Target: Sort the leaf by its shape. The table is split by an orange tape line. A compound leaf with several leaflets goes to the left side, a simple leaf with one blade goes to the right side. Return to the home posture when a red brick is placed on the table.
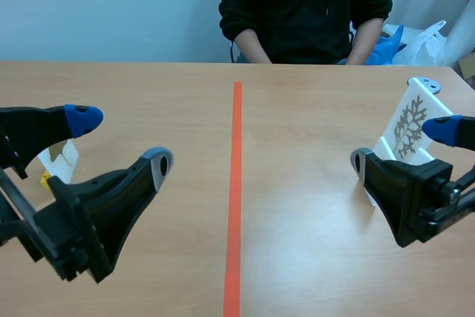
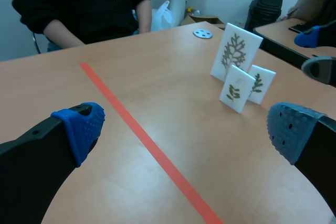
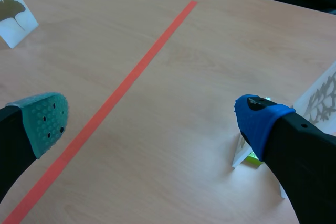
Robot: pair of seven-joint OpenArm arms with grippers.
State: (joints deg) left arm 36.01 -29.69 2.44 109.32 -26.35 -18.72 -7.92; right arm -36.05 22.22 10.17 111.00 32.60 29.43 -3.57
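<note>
At frame centre, tape line (image 1: pixel 235 198): flat orange-red strip, straight, running from the lower edge toward the top across the table (image 1: pixel 312 257).
Table: smooth light wood-grain laminate.
Left gripper (image 1: pixel 121 140): lower left of the scene view; thick matte black fingers spread wide, nothing between them; one rounded dotted pad (image 1: pixel 83 118) blue, the other grey.
Right gripper (image 1: pixel 401 145): lower right; fingers spread wide, holding nothing; dotted pads (image 3: pixel 44 119) teal-green and blue.
Large card (image 1: pixel 410 125): rigid white rectangle, standing tilted at right of the tape line, behind the right gripper; it bears a grey-brown feathery leaf with many branching leaflets.
Two small cards (image 2: pixel 237 88): white, upright, just in front of the large card; each bears a small green sprig.
Fan-leaf card (image 3: pixel 14 14): white, upright, left of the tape line, behind the left gripper; one fan-shaped olive blade.
Disc (image 1: pixel 424 85): flat, round, grey, perforated; right edge, beyond the large card.
Person (image 1: pixel 304 5): top centre, black hooded top, forearms at the table edge.
</note>
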